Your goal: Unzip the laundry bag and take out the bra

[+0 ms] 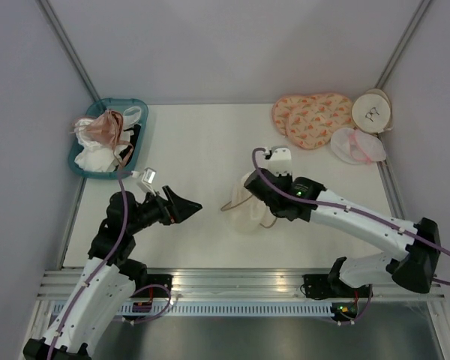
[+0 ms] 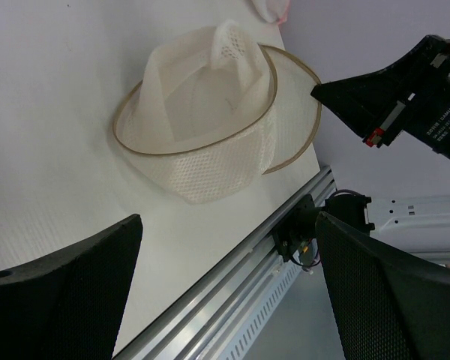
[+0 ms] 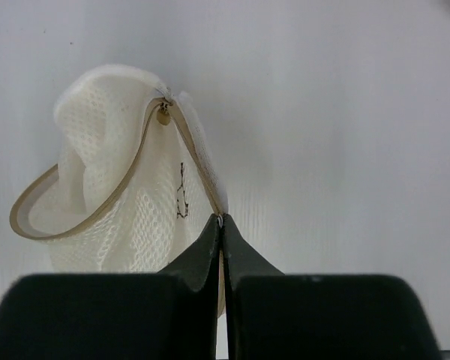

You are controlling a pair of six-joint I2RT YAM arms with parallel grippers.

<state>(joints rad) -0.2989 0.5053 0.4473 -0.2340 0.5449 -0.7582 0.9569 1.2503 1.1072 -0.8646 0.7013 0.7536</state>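
One teal plastic basket [image 1: 121, 102] sits at the far left of the white table [image 1: 202, 135]. It is heaped with crumpled white cloths [image 1: 90, 159], too tangled for me to count. One bra [image 1: 103, 126] lies on top, pinkish-beige and soft, with thin peach straps trailing.

There are two arms. The left gripper [image 1: 184, 204] hangs between the basket and the bag, its two black textured fingers spread wide with nothing between them.

Mid-table lies the laundry bag [image 1: 246, 208], one of two round cream bags here. It is honeycomb mesh, slumped and folded. Its tan zipper rim [image 3: 16, 216] gapes in a loose loop, with one small brass-coloured pull [image 3: 163, 114] at the top. A small dark line drawing [image 3: 181, 196] marks its face. The right gripper [image 3: 222, 225] is pinched tight on that rim and holds the edge up in a peak.

Three things sit in the far right corner:
- One peach double-lobed pad [image 1: 311, 118] with a small pattern.
- The second round bag [image 1: 371, 111], a flat disc with its own dark drawing, against the wall.
- One white-and-pink mesh pouch [image 1: 358, 145], just in front of it.
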